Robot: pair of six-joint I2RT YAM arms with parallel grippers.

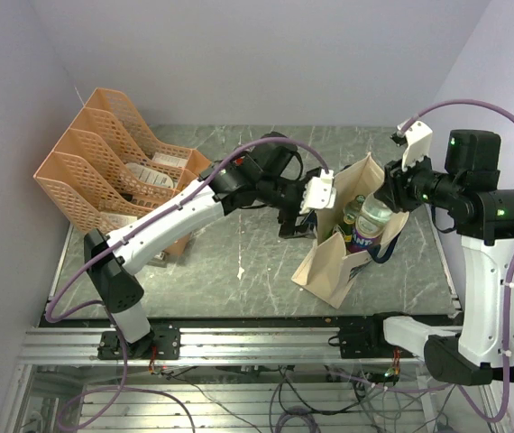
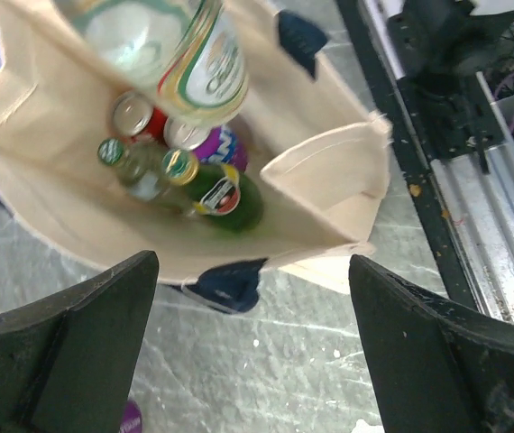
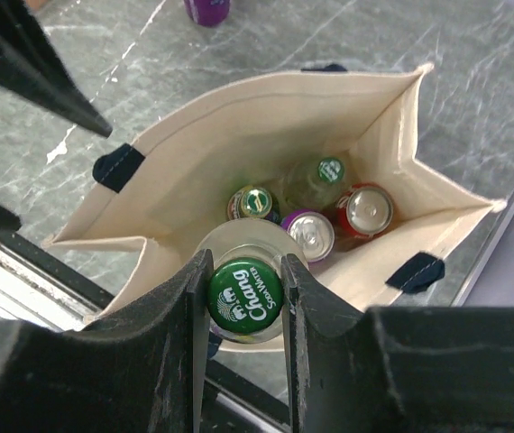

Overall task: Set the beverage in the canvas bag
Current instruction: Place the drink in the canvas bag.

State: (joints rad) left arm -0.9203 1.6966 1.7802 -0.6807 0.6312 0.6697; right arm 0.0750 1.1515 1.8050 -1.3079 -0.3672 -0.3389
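The canvas bag (image 1: 329, 266) stands open at the table's centre right, cream with navy handles. Over its mouth hangs a clear glass soda-water bottle (image 3: 245, 293) with a green cap, and my right gripper (image 3: 245, 262) is shut on its neck. The bottle's body (image 2: 180, 50) reaches down past the bag's rim. Inside the bag (image 3: 221, 135) lie a red can (image 3: 368, 209), a purple can (image 3: 309, 230) and two green bottles (image 3: 329, 171). My left gripper (image 2: 253, 262) is open and holds nothing, hovering just outside the bag's left rim (image 1: 300, 225).
Orange plastic file trays (image 1: 113, 162) stand at the back left. A purple can (image 3: 206, 9) sits on the table beyond the bag, under the left arm. The metal rail (image 1: 257, 343) runs along the near edge, close to the bag's corner.
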